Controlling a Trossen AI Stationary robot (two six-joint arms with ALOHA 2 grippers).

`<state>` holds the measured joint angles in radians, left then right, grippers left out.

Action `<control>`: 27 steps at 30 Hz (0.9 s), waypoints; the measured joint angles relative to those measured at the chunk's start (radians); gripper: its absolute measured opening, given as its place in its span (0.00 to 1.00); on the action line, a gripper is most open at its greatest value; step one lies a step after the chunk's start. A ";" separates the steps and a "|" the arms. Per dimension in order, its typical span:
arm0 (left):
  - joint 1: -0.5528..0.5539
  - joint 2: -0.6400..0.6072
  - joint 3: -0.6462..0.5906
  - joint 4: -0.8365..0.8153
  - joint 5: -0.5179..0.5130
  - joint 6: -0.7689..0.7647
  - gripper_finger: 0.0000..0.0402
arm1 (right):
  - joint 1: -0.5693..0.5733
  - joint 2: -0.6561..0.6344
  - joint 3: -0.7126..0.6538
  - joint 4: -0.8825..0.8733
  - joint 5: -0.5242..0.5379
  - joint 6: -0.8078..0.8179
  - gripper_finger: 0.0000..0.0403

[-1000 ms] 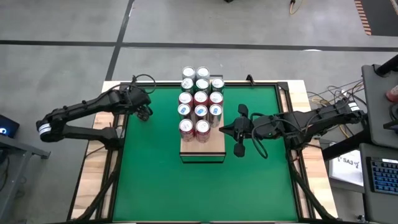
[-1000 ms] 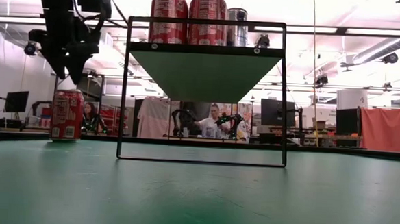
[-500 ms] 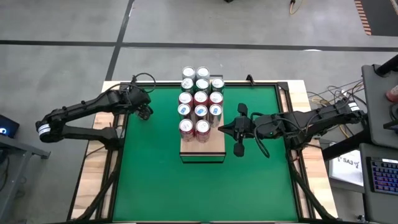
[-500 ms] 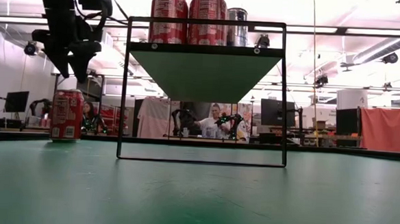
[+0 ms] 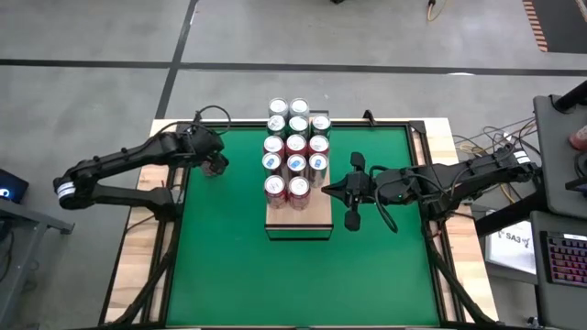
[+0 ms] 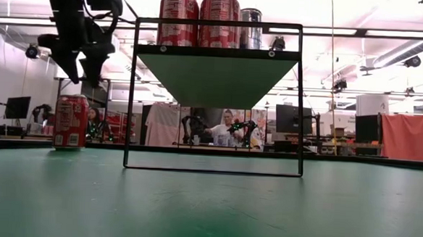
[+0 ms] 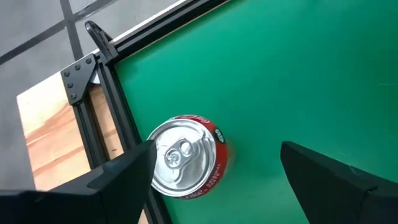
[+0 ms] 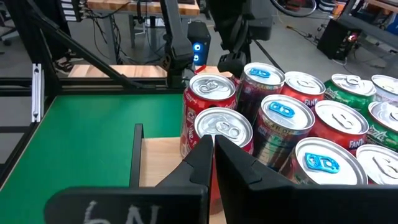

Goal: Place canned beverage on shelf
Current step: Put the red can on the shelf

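The left arm reaches in from the left, its pincer pointing down, fingers spread wide. The right arm stretches in from the right, its pincer closed.

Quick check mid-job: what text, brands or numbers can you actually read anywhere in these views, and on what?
"FANTA", partly visible: red aluminium can on the pale wooden shelf.
Script on the red can standing on the green table: too blurred.
White handwriting on the right claw's black tag: partly cut off, unreadable.
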<state>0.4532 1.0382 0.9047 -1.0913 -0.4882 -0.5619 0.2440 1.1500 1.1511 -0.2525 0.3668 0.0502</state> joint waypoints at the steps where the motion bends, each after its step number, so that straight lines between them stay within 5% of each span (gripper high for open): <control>1: 0.000 0.004 0.000 0.002 0.000 0.001 0.81 | 0.000 0.000 0.000 0.000 0.000 0.000 0.02; 27: 0.055 0.022 -0.070 -0.001 -0.045 0.019 0.81 | 0.000 0.000 0.000 0.004 0.000 0.013 0.02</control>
<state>0.5080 1.0607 0.8344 -1.0921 -0.5328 -0.5434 0.2436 1.1500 1.1511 -0.2489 0.3668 0.0631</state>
